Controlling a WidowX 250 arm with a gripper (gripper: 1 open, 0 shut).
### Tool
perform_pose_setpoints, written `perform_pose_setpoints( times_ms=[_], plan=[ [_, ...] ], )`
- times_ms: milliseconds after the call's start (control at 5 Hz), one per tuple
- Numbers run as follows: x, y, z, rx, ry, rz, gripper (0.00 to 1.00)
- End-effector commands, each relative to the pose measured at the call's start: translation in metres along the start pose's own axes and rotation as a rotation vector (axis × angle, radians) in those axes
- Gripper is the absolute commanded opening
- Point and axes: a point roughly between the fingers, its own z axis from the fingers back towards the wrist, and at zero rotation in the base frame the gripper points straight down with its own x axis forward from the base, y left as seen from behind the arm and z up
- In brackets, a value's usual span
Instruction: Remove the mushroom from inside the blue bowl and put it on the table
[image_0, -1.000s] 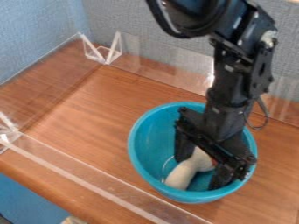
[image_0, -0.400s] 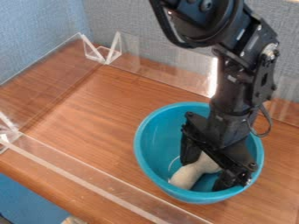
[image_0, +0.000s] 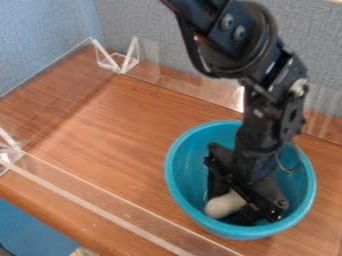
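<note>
The blue bowl (image_0: 182, 163) stands on the table (image_0: 107, 128) at the right front. The mushroom (image_0: 222, 206) lies at the bottom of the bowl; only its cream stem shows, and the cap is hidden behind the fingers. My black gripper (image_0: 245, 197) points straight down into the bowl. Its fingers are low around the mushroom, one on each side. The gap between them looks narrow. The fingers themselves hide whether they press on the mushroom.
Low clear acrylic walls (image_0: 80, 190) edge the table, with a clear bracket (image_0: 123, 58) at the back left corner. Bare wood stretches to the left of the bowl. The arm rises from the bowl toward the top of the frame.
The gripper sank deeper into the bowl and its fingers drew closer around the mushroom. The bowl now sits slightly further right in the frame.
</note>
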Motion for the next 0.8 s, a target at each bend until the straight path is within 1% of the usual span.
perform_pose_setpoints(
  times_ms=[0,200,600],
  plan=[
    [0.009,0.007,0.003,0.003,-0.010,0.004,0.00],
    [0.015,0.013,0.005,0.009,-0.001,0.004,0.00],
    [0.007,0.043,0.013,0.013,0.013,0.097,0.00]
  ],
)
